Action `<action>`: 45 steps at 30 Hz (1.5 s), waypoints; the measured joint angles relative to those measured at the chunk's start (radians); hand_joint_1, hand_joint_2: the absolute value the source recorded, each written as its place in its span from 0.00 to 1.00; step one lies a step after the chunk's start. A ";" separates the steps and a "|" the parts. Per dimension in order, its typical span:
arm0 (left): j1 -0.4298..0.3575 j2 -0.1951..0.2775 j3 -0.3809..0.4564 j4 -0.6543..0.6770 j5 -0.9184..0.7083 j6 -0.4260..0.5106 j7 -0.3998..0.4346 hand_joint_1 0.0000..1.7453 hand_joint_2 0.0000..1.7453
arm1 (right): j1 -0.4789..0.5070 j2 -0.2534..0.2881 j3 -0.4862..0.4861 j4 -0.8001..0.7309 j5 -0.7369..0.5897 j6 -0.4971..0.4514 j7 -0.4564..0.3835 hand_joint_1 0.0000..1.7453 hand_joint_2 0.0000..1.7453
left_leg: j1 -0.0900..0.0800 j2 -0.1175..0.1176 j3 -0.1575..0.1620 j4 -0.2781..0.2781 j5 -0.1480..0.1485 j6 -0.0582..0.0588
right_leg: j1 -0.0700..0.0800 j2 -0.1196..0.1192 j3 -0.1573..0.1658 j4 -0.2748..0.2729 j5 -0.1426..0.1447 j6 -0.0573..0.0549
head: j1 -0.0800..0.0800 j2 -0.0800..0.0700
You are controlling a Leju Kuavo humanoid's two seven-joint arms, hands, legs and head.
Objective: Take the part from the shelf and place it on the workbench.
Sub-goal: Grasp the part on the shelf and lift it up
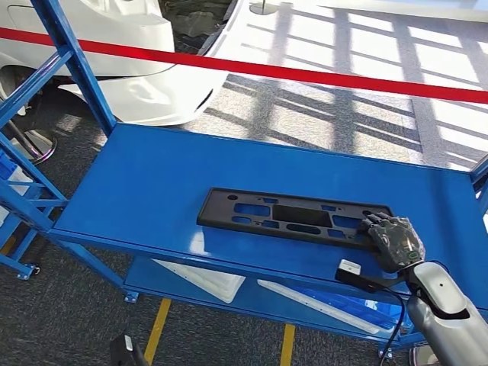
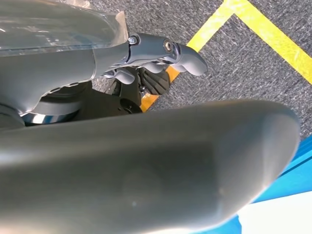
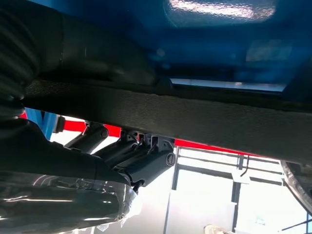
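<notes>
The right hand point(image 1: 396, 241) grips the near right end of the black part point(image 1: 293, 216), a long flat plate with cut-outs that lies on the top surface of the blue shelf point(image 1: 144, 183). In the right wrist view the fingers point(image 3: 143, 158) curl against the part's dark edge point(image 3: 184, 114), with the blue surface just beyond it. From the hand, the part runs away to the left along the shelf, close to the near edge, and bare blue surface spreads behind it and on past its far end. Below the hand, on the lower level, lie two white panels point(image 1: 210, 279). A red barrier tape point(image 1: 287, 72) crosses well beyond the shelf. The left hand point(image 2: 162, 56) hangs over grey floor with yellow lines point(image 2: 272, 41), fingers loosely curled on nothing.
</notes>
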 joint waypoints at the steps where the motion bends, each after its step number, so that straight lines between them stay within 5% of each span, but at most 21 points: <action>1: 0.000 0.000 0.000 0.000 0.000 0.001 0.000 0.00 0.00 | 0.006 0.000 -0.004 -0.007 0.000 -0.002 0.000 1.00 1.00 | 0.000 0.000 0.000 0.000 0.000 0.000 | 0.000 0.000 0.000 0.000 0.000 0.000 | 0.000 0.000; 8: 0.002 0.000 0.000 0.000 0.000 0.007 -0.002 0.00 0.00 | 0.077 -0.012 -0.042 -0.108 0.028 -0.067 0.026 1.00 1.00 | 0.000 -0.001 -0.002 0.000 0.000 0.000 | 0.000 -0.002 -0.001 0.000 0.000 0.000 | 0.000 0.000; 22: 0.011 0.000 0.007 0.000 0.000 0.038 -0.027 0.00 0.00 | 0.366 -0.009 -0.142 -0.581 0.335 -0.260 0.171 1.00 1.00 | 0.000 -0.001 -0.009 0.000 0.000 0.000 | 0.000 -0.002 -0.008 0.000 0.000 0.000 | 0.000 0.000; 27: 0.017 0.000 0.024 0.000 0.000 0.047 -0.040 0.00 0.00 | 0.476 0.055 -0.166 -0.697 0.420 -0.309 0.231 1.00 1.00 | 0.001 -0.002 -0.010 0.000 0.000 0.000 | 0.000 -0.002 -0.009 0.000 0.000 0.000 | 0.000 0.000; 38: 0.028 0.000 0.061 0.000 0.000 0.032 -0.072 0.00 0.00 | 0.660 0.325 -0.349 -0.975 0.428 -0.321 0.046 1.00 1.00 | 0.001 -0.002 -0.011 0.000 0.000 0.000 | 0.000 -0.002 -0.009 0.000 -0.001 0.000 | 0.000 0.000; 42: 0.029 0.000 0.075 0.000 0.000 0.020 -0.074 0.00 1.00 | 0.695 0.389 -0.386 -1.044 0.429 -0.322 0.015 1.00 1.00 | 0.000 -0.002 -0.011 0.000 0.000 0.000 | 0.000 -0.002 -0.009 0.000 -0.001 0.000 | 0.000 0.000; 45: 0.030 0.000 0.082 0.000 0.000 0.007 -0.083 0.00 1.00 | 0.711 0.420 -0.398 -1.082 0.429 -0.322 0.012 1.00 1.00 | 0.000 -0.002 -0.011 0.000 0.000 0.000 | 0.000 -0.002 -0.009 0.000 -0.001 0.000 | 0.000 0.000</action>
